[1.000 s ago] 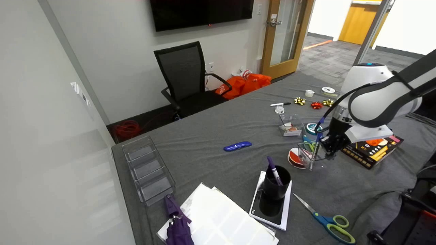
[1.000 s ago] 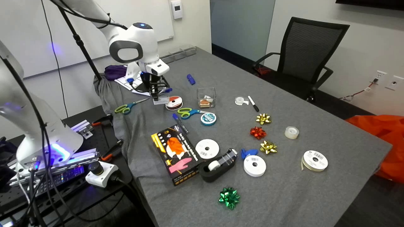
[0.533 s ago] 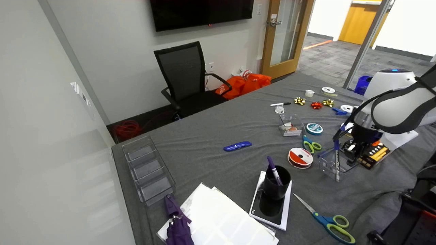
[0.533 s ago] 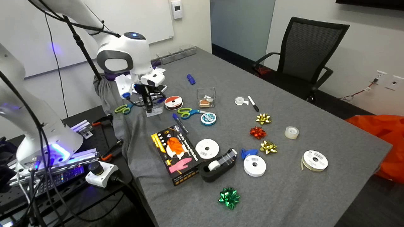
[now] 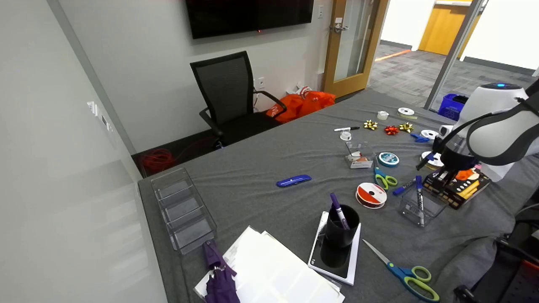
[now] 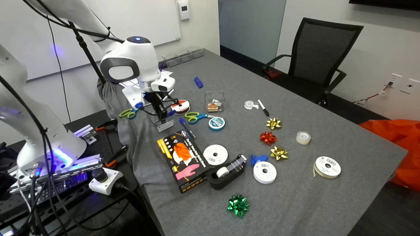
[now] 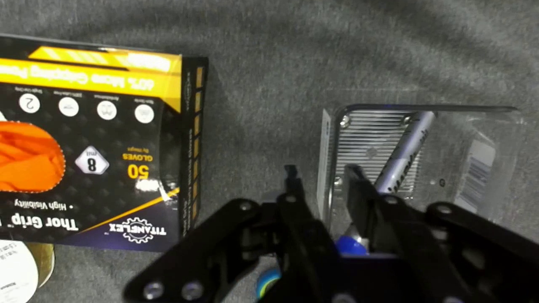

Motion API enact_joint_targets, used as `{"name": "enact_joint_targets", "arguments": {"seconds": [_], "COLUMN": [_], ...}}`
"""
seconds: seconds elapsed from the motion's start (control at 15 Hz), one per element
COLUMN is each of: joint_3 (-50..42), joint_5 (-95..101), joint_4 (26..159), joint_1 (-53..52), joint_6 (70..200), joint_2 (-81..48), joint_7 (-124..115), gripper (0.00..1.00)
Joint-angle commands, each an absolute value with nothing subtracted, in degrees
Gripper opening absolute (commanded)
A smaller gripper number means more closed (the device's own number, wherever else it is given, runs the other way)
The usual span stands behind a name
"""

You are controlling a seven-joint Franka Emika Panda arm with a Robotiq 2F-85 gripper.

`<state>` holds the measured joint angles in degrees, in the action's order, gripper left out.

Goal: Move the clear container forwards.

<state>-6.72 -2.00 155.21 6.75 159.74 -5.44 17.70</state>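
Holding nothing, gripper (image 7: pixel 322 171) is seemingly straddling a wall of the clear container (image 7: pixel 446 168) near the glove box (image 7: pixel 101 147), fingers (image 7: pixel 360 193) parted; off-centre pinching could be tipping it, spilling the marker (image 7: pixel 402 155).

My gripper (image 5: pixel 441 184) at the clear container (image 5: pixel 434 207)

In an exterior view I hang at its rim, on the side toward the black box (image 5: pixel 461 188); whether I touch, I cannot tell. A blue-capped marker (image 5: pixel 420 200) leans inside. A second marker (image 5: pixel 404 187) lies just outside on the grey cloth (image 5: pixel 257 204).
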Motion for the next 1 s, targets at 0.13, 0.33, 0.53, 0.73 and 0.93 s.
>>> {"name": "enact_joint_targets", "arguments": {"seconds": [0.13,0.33,0.53,0.73,0.93], "joint_3": [-6.70,-8.35,-9.20,-7.80,-6.66], "joint_5": [-0.73,5.29,11.89,11.27,9.16], "joint_4": [155.64,155.72,155.14,154.48,153.45], "joint_1": [8.16,6.74,6.09,6.21,6.01], "joint_6": [162.83,160.15,155.89,148.61,141.70], "joint_2": [-6.23,-4.21,-1.22,3.70,7.24], "joint_7": [18.86,11.15,2.80,-0.17,-0.35], "gripper": [0.77,0.98,1.00,1.00,1.00]}}
